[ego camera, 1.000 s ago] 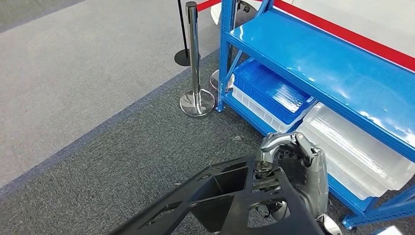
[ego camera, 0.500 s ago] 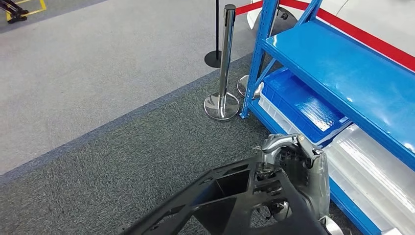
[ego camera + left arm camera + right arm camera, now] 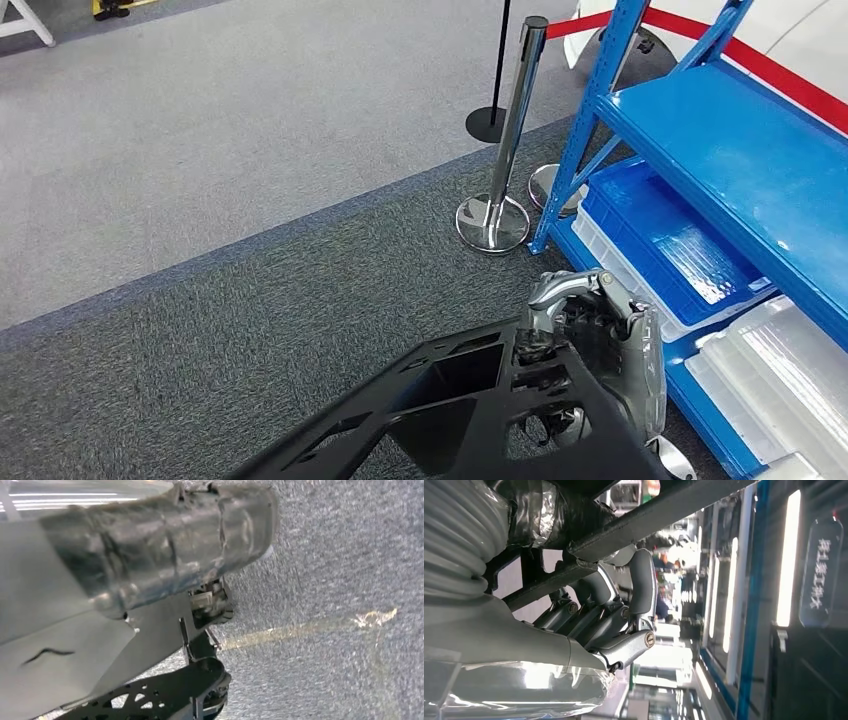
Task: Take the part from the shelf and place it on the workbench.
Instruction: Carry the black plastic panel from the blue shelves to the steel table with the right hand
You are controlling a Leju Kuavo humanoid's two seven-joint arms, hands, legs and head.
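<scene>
Head view: the right hand (image 3: 590,330) sits low and right of centre, its fingers curled tight over the far edge of the black part (image 3: 470,400), a flat frame with cut-out openings that runs from the hand down and left to the near edge of the picture. The part hangs over dark grey carpet (image 3: 250,340), well off the blue shelf (image 3: 740,160) on the right. On the shelf's low tier lie a blue tray (image 3: 670,240) and, nearer, a clear tray (image 3: 790,370). A chrome stanchion (image 3: 515,140) stands just left of the shelf's corner post, with a red belt (image 3: 575,22) leading from its top, and a lighter grey floor (image 3: 250,130) lies beyond the carpet.

Left wrist view: the left hand (image 3: 212,602) shows as a small dark cluster under its wrapped grey cover (too hidden to tell whether it grips anything). A black latticed piece of the part (image 3: 165,695) lies beside it, over speckled carpet.

Right wrist view: the right hand's fingers (image 3: 594,605) and thumb close around a black bar of the part (image 3: 659,515), holding it firmly.
</scene>
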